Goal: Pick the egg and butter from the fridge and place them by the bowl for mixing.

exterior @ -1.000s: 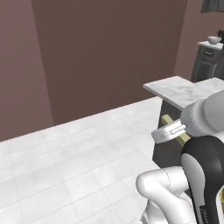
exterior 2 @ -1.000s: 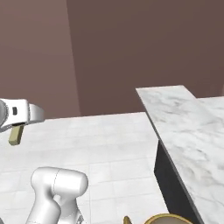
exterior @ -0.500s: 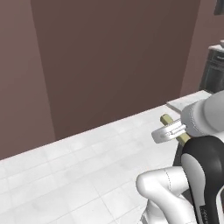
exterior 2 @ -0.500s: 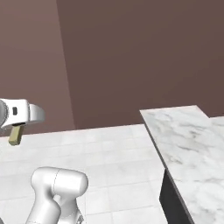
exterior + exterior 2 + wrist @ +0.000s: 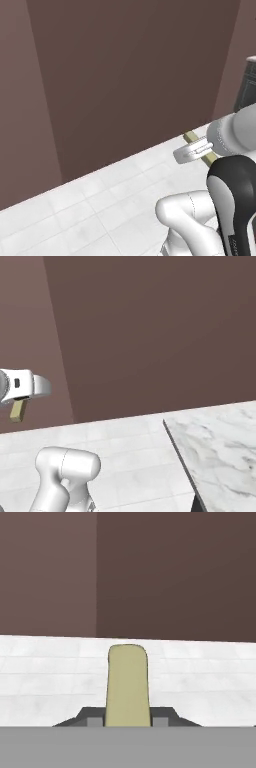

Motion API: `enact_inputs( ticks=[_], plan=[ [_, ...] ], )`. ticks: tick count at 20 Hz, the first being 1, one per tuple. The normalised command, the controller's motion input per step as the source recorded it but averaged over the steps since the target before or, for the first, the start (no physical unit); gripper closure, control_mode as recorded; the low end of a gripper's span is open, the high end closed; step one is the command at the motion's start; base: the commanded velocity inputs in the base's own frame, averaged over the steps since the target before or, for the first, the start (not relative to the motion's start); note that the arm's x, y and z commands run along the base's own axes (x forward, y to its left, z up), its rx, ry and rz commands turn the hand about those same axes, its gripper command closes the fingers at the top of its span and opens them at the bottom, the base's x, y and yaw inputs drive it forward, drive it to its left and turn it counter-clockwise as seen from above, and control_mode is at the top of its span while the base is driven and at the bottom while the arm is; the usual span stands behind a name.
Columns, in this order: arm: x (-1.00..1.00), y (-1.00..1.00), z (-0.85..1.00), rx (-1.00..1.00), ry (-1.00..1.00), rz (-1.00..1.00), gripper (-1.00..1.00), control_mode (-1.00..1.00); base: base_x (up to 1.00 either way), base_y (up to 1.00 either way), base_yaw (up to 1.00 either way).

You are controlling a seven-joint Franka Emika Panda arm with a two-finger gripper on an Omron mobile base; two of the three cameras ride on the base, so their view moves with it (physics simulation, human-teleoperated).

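The butter (image 5: 127,684), a pale olive-yellow stick, is pinched between the closed fingers of the gripper (image 5: 127,721) and lies crosswise, sticking out on both sides of the hand. In the hand view it rises from between the two dark tips, its rounded far end pointing toward the brown wall (image 5: 175,572) across the white tiled floor (image 5: 50,672). In the left base view the butter (image 5: 190,137) crosses the white hand, one end sticking out toward the wall, and the gripper (image 5: 194,149) is held in the air above the floor. In the right base view a short end of the butter (image 5: 17,411) hangs below the hand at the left edge, well apart from the marble counter (image 5: 220,448) at lower right.
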Motion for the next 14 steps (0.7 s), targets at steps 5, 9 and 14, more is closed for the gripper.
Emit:
enact_inputs(
  ticks=[5,9,14],
  plan=[
    [0.0,0.0,0.0,0.0,0.0,0.0,1.0,1.0,1.0,0.02,-0.18],
    [0.0,0.0,0.0,0.0,0.0,0.0,1.0,1.0,1.0,0.12,-0.33],
    [0.0,0.0,0.0,0.0,0.0,0.0,1.0,1.0,1.0,0.17,-0.42]
  ],
)
